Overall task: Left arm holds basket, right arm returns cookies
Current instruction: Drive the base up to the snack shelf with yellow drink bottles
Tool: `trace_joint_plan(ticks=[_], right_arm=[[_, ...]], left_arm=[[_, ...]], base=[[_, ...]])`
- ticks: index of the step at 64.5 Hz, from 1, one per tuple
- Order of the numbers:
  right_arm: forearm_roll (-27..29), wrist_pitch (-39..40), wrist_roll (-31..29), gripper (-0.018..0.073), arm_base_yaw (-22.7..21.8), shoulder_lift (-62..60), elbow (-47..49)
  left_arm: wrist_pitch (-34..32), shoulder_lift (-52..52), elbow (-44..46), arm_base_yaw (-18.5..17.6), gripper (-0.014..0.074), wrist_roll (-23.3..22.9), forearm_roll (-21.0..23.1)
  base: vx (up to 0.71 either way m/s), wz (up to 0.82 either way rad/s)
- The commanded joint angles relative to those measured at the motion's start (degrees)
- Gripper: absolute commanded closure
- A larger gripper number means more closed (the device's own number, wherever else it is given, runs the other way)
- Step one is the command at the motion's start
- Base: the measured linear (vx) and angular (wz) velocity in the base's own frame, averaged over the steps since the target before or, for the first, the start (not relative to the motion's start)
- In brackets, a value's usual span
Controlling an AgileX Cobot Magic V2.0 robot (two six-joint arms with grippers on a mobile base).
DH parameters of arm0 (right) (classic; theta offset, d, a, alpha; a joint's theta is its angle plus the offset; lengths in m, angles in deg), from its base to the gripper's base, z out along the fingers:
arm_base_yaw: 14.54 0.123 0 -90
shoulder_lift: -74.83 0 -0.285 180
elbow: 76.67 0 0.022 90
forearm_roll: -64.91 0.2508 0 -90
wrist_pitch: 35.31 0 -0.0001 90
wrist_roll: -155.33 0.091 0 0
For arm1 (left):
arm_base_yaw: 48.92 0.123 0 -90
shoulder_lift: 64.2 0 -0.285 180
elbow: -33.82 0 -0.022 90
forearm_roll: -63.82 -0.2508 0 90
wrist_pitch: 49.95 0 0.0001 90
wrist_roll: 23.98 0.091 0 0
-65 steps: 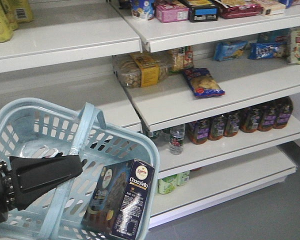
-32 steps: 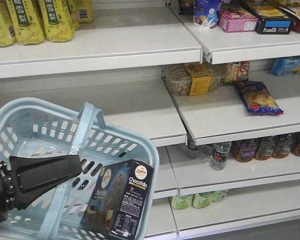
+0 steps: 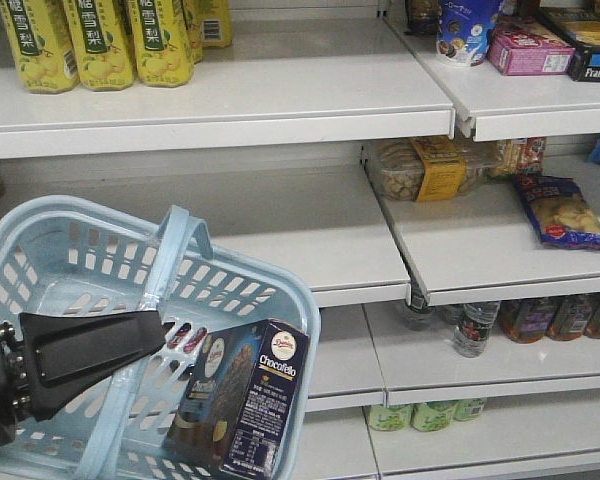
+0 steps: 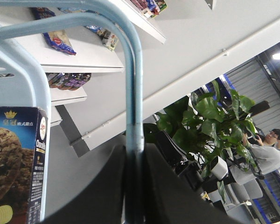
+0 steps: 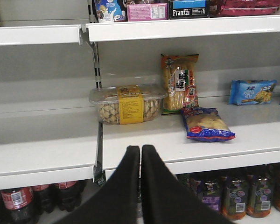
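The basket handle (image 4: 132, 84) is being pinched by the left gripper (image 4: 133, 161); the leaning Chocofello box (image 3: 242, 400) is clear of the pressed-together right gripper (image 5: 140, 154).

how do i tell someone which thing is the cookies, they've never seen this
Look at the pale blue basket at lower left, in front of the shelves. Leaning in its right corner is the cookies box: the only item visible in it, dark navy, marked Chocofello, with a cookie picture.
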Motion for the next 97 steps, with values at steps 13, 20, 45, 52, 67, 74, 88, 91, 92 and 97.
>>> trace_joint_plan(ticks=[13, 20, 45, 52, 67, 74, 88, 91, 92, 97], right_arm=[[-0.6, 4.4, -0.5, 0.0563, -0.3, -0.6, -1.2], [-0.6, 4.4, -0.5, 0.0563, -0.3, -0.6, -1.2], [-0.6, 4.4, -0.5, 0.0563, -0.3, -0.6, -1.2], [-0.6, 4.4, -0.5, 0.0563, -0.3, -0.6, -1.2], [-0.6, 4.4, -0.5, 0.0563, -0.3, -0.6, -1.2], [-0.6, 4.4, -0.5, 0.0563, -0.3, -0.6, -1.2], [-0.6, 4.4, -0.5, 0.0563, -0.3, -0.6, -1.2], [-0.6, 4.4, -0.5, 0.0563, -0.3, -0.6, -1.2], [-0.6, 4.4, -0.5, 0.0563, -0.3, -0.6, -1.2], [-0.6, 4.4, -0.5, 0.0563, -0.3, -0.6, -1.2]], left_arm=[[1.7, -0.8, 1.8, -0.2, 0.0603, 0.9, 6.9], [1.7, -0.8, 1.8, -0.2, 0.0603, 0.9, 6.9], [1.7, -0.8, 1.8, -0.2, 0.0603, 0.9, 6.9], [1.7, -0.8, 1.8, -0.2, 0.0603, 0.9, 6.9], [1.7, -0.8, 1.8, -0.2, 0.0603, 0.9, 6.9], [1.7, -0.8, 1.8, -0.2, 0.0603, 0.9, 6.9], [1.7, -0.8, 1.8, -0.2, 0.0603, 0.9, 6.9], [1.7, -0.8, 1.8, -0.2, 0.0603, 0.9, 6.9], [1.7, -0.8, 1.8, -0.2, 0.0603, 0.9, 6.9], [1.7, -0.8, 1.8, -0.2, 0.0603, 0.9, 6.9]], base=[[0.03, 0.12], [0.04, 0.13], [0.04, 0.13], [0.05, 0.11], [0.05, 0.09], [0.05, 0.08], [0.04, 0.07], [0.05, 0.07], [0.05, 0.07], [0.05, 0.07]])
